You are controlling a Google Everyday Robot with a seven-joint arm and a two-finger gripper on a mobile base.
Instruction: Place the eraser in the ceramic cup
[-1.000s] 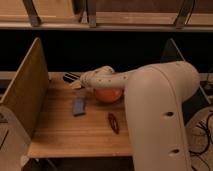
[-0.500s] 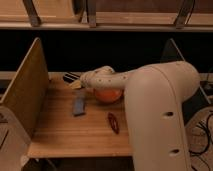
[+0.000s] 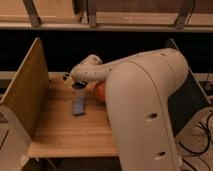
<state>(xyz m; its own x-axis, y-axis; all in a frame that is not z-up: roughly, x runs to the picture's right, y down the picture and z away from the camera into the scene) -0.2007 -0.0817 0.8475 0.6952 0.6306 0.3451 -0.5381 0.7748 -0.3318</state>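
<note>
Wooden side wall; gripper over the table's back edge, jaws spread wide, holding nothing visible; cup just beside it; blue slab nearer the front; orange bowl, partly behind the arm. Where the eraser lies cannot be told.

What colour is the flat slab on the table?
The slab is blue, camera view; gripper just beyond it.

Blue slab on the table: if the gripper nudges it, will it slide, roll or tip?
The blue slab lies flat on the wooden table, so it would likely slide, not roll or tip. It looks thin, so probably light. The gripper hovers beyond it, near the table's back edge.
</note>
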